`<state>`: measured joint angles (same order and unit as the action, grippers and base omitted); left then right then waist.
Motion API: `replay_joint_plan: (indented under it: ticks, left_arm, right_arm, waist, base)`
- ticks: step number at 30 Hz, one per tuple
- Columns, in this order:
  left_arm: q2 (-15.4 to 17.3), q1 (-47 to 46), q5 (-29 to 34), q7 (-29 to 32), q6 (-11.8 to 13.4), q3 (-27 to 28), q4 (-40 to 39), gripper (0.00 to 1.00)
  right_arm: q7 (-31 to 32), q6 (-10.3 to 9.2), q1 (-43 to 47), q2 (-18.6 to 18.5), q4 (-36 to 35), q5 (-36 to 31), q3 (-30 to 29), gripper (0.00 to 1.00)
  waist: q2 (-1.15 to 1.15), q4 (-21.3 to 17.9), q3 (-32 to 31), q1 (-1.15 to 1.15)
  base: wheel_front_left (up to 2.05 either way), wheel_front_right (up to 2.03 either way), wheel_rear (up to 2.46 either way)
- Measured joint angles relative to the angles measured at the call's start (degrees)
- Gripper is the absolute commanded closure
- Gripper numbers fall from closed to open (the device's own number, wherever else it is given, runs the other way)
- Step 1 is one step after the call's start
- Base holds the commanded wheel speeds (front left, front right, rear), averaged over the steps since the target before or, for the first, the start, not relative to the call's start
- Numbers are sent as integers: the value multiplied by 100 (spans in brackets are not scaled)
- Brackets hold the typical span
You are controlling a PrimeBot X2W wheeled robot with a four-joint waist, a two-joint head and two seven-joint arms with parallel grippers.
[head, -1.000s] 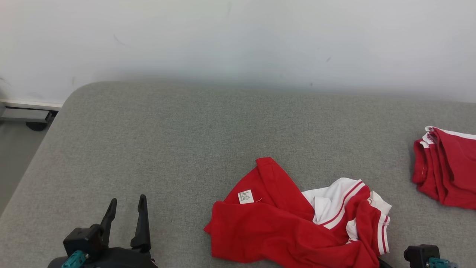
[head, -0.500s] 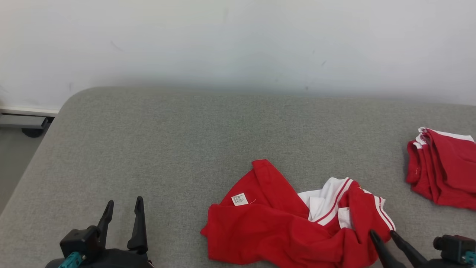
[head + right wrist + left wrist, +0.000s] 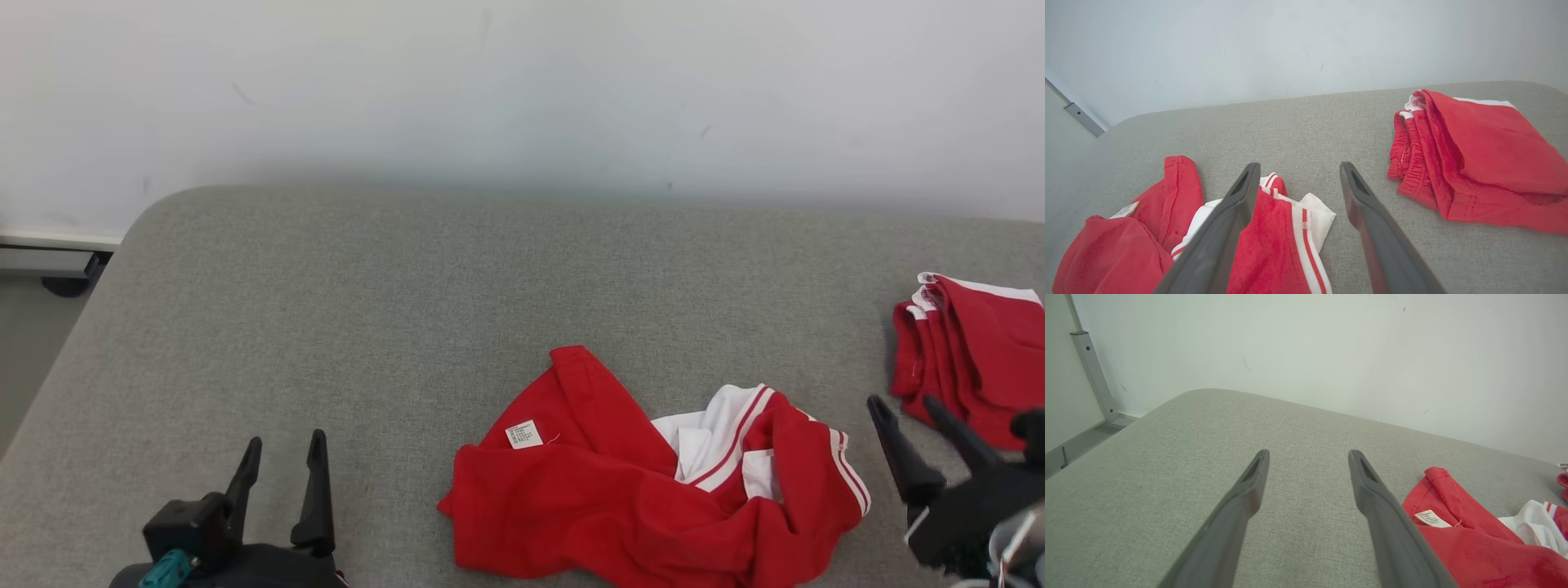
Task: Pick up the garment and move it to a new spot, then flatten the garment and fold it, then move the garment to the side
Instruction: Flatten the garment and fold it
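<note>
One garment (image 3: pixel 620 506); one folded pile (image 3: pixel 976 351); two grippers (image 3: pixel 285 438) (image 3: pixel 902 402)

Head cam: high, looks fwd & down over grey pad (image 3: pixel 392 310) to wall (image 3: pixel 522 82). L wrist cam: low, near pad, faces wall. R wrist cam: low, same way. All 3 share red garment (image 3: pixel 620 506); head & R share folded pile (image 3: pixel 971 359).

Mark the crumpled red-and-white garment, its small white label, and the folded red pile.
crumpled red-and-white garment (image 3: pixel 604 514), head view, on its red body.
small white label (image 3: pixel 523 434), head view, the label's middle.
folded red pile (image 3: pixel 1486 155), right wrist view, on the top layer.
</note>
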<state>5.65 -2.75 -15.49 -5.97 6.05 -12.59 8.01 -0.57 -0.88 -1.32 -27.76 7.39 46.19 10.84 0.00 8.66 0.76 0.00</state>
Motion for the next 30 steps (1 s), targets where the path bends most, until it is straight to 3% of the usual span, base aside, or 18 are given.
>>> replay_joint_plan:
  ticks: [7,19,30]
  left_arm:
    - [-20,-114,-27,127,-126,-191,24,0]
    - [-167,-920,-541,826,-1123,-881,815,0]
    - [-223,-1631,-824,1351,-1262,-1263,1597,0]
  right_arm:
    - [730,-196,-976,-199,370,-375,387,0]
    - [1755,-212,-2109,-231,1272,-622,959,0]
    - [2288,-111,-2729,4,1969,-753,1314,0]
  waist:
    - [0,110,124,0]
    - [1,243,551,1]
    - [1,95,938,1]
  base:
    - [0,0,0]
    - [0,0,0]
    - [0,0,0]
